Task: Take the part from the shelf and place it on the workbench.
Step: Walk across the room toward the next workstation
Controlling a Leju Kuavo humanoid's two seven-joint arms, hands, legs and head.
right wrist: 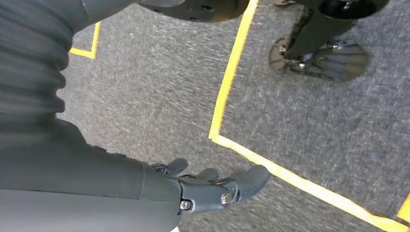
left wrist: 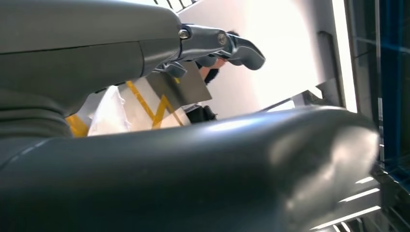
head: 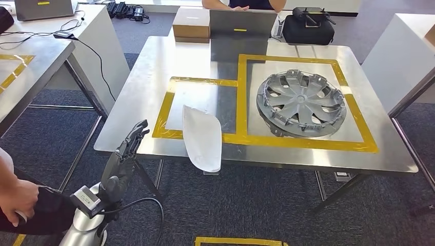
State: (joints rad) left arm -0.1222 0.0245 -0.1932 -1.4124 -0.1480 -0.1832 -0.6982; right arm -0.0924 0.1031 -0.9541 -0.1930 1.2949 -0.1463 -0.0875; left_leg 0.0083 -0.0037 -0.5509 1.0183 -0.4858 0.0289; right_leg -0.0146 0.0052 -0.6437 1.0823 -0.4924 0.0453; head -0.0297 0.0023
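My left hand (head: 125,154) is raised in front of me, just short of the near edge of the workbench (head: 133,110), with its fingers (head: 134,134) stretched out straight toward the tabletop and nothing between them. It touches nothing; the bench edge is just ahead of the fingertips. In my left wrist view the thumb (left wrist: 232,48) sticks out free, with the tabletop beyond it.

The white part (head: 202,136) lies on the bench, ahead of my left hand and off to its right, near but clear of the fingers. It is a long, smooth shell, narrower at the near end. Its far half lies inside a square marked with yellow tape (head: 166,105), it crosses the tape's near strip, and its near end juts out over the bench edge.

Further right of my left hand, well apart from it, a grey wheel cover (head: 302,102) lies flat inside a larger yellow-taped square. Beyond that, at the far side of the bench, stand a cardboard box (head: 191,24) and a laptop (head: 242,23), with a person sitting behind the laptop.

A person's hand (head: 18,200) is close beside my left arm, on its outer side.

My right hand (right wrist: 212,186) hangs down over grey carpet (right wrist: 159,92) crossed by yellow floor tape (right wrist: 232,77), its fingers loosely apart and holding nothing.
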